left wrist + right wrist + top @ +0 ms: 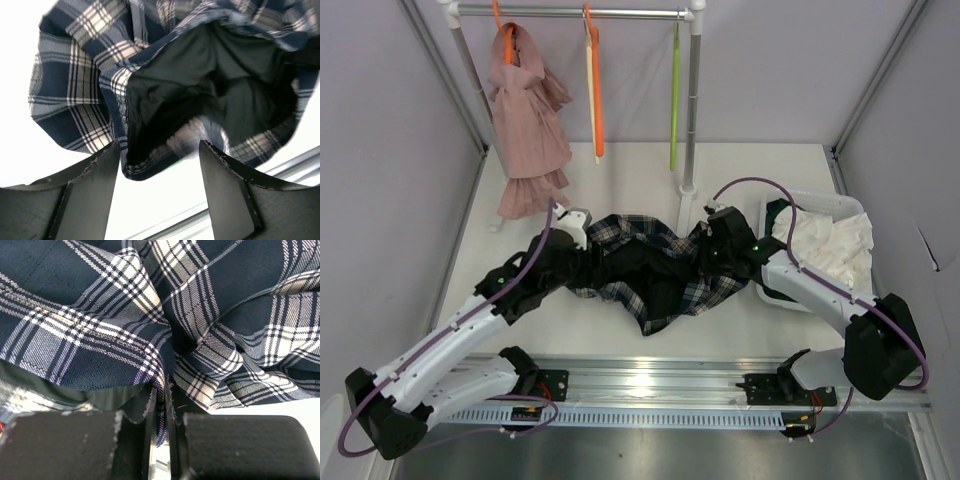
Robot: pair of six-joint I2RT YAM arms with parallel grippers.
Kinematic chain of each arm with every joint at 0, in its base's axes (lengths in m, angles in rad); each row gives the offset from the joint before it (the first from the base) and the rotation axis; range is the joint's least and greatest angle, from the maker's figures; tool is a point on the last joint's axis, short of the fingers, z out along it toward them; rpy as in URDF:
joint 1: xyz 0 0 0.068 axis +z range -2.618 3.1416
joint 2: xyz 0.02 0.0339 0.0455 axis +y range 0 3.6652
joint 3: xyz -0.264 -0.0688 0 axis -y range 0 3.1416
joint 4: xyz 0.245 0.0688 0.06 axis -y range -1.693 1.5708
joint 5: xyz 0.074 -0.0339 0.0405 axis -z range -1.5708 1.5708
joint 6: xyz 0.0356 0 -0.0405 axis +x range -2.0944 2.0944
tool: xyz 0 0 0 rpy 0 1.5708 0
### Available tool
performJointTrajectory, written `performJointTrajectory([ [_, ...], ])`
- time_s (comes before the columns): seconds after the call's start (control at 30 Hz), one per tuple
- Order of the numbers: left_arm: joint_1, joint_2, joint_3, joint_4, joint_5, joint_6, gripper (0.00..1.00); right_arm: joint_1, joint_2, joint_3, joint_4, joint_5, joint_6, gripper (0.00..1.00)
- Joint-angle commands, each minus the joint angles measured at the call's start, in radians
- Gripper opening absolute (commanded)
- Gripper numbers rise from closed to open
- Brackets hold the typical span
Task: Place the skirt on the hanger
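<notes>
soft, light skirt [640,265], likely to sag and bunch
right gripper [165,390] clamped on fabric at its 3 o'clock; left gripper [159,150] fingers apart at 9 o'clock; best held by the waistband

One skirt [640,270], one pink garment [525,130], two orange hangers [598,110], one green hanger [674,100], one white cloth [830,245].

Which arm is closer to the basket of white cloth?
Right. The right arm, jaws shut on the plaid skirt, ends just left of the basket; the left arm ends across the skirt.
</notes>
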Motion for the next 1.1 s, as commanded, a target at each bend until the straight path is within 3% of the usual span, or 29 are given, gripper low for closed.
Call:
performJointTrajectory([
  [0.0,0.006,-0.054,0.116,-0.080,0.033,0.069,0.70,-0.003,0.000,0.056,0.015,-0.020,0.002,0.02],
  [0.3,0.005,-0.052,0.405,-0.183,0.036,0.112,0.70,-0.003,0.026,0.088,0.004,-0.018,-0.013,0.02],
  [0.57,0.010,0.096,0.774,-0.100,-0.310,0.154,0.72,-0.003,0.043,0.084,0.018,-0.029,-0.012,0.02],
  [0.7,0.057,0.240,0.956,-0.059,-0.347,0.199,0.70,-0.003,0.051,0.087,0.018,-0.034,-0.015,0.02],
  [1.07,0.223,0.622,1.262,-0.012,-0.199,0.227,0.66,-0.020,0.048,0.104,-0.001,-0.048,-0.038,0.02],
])
